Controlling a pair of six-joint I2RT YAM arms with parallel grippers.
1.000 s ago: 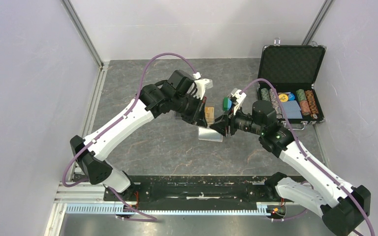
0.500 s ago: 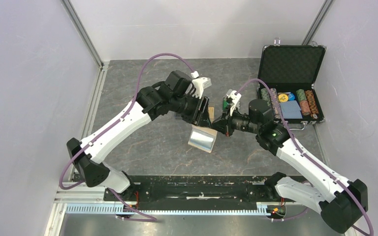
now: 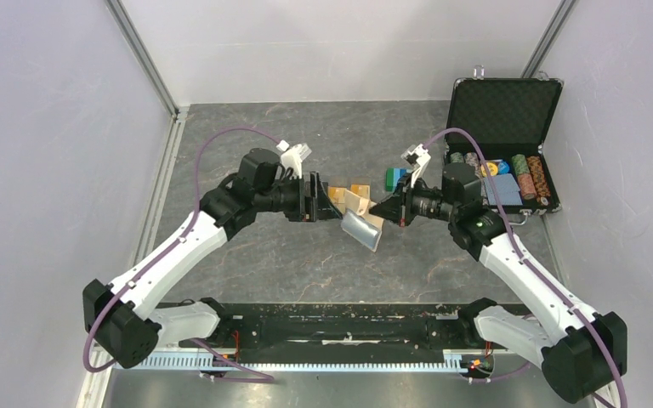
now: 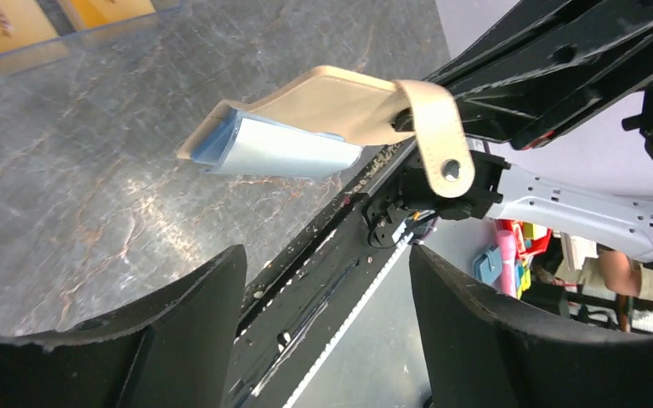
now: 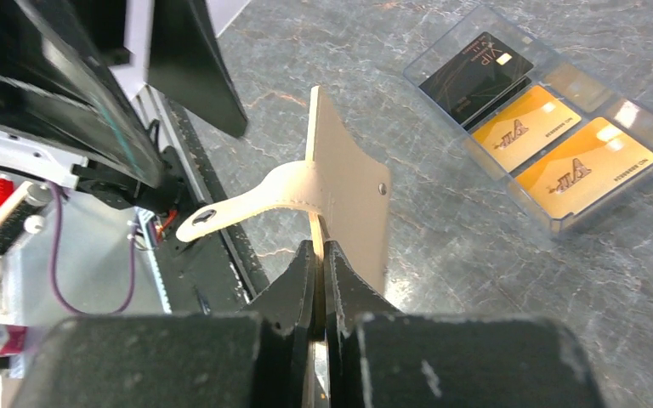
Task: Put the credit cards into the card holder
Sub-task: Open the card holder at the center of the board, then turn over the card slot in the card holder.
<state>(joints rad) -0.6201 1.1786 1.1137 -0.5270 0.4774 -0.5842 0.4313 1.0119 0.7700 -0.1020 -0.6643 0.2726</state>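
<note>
The tan card holder (image 5: 350, 200) hangs in the air above the table, its snap tab (image 4: 439, 136) flapping loose and its light-blue lining (image 4: 282, 151) showing. My right gripper (image 5: 319, 248) is shut on the holder's right edge. My left gripper (image 4: 327, 285) is open and empty, just left of the card holder (image 3: 364, 226) and not touching it. The credit cards lie flat in a clear tray (image 5: 625, 110): one black (image 5: 476, 65) and two orange-gold (image 5: 520, 127) (image 5: 584, 167). In the top view the tray sits just behind the holder.
A green-and-blue block stack (image 3: 394, 178) stands beside the tray. An open black chip case (image 3: 502, 115) with poker chips sits at the back right. The two grippers face each other closely over mid-table.
My left gripper let go of the card holder, opened and drew back to the left. My right gripper closed on the holder and now holds it alone.
</note>
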